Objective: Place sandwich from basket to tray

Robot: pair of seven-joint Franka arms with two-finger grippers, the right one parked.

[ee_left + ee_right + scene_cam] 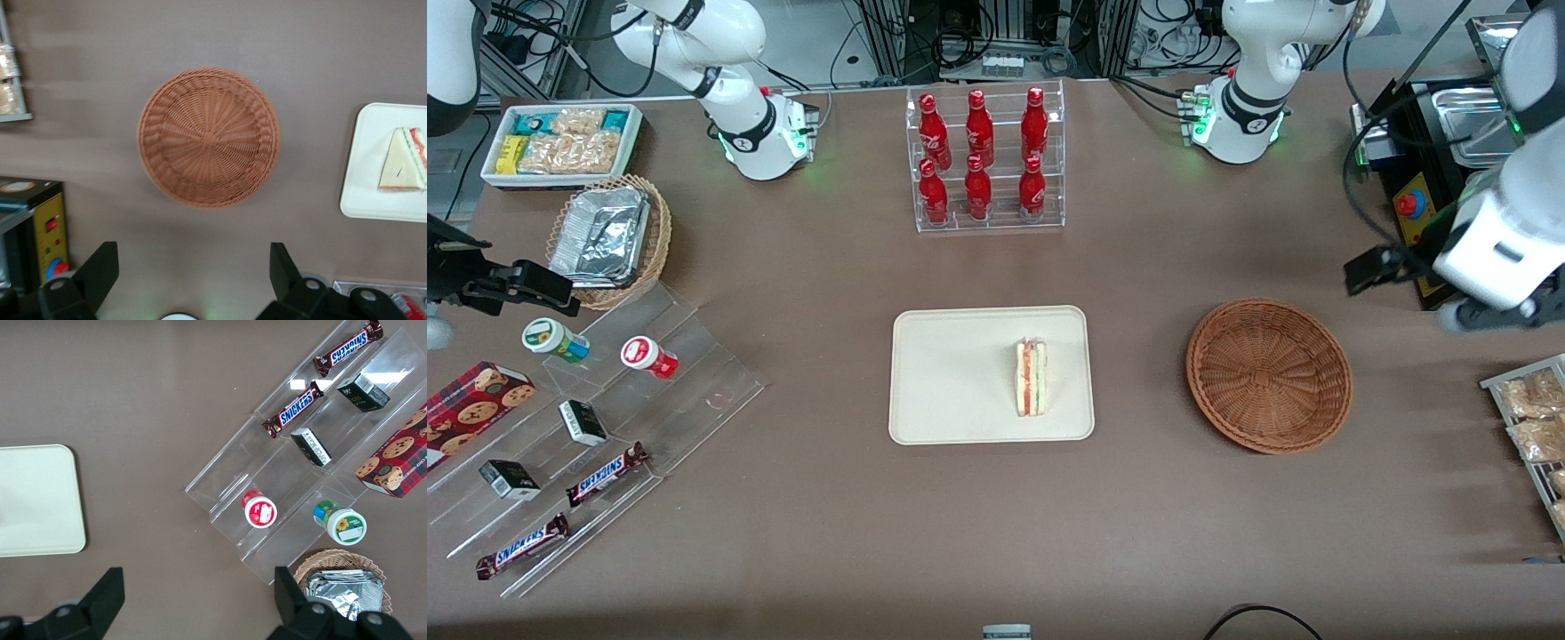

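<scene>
The pincer (193, 280) is held wide open and empty, raised well above the table (996, 533) toward the working arm's end, farther from the front camera than the basket (1269, 375). The basket is seen to be empty. The sandwich (1032, 375) is found on the tray (943, 391), standing on edge near the tray's rim on the basket's side. The task is judged as done. Bare table is seen all around basket and tray, with the bottle rack (985, 160) well apart.
</scene>
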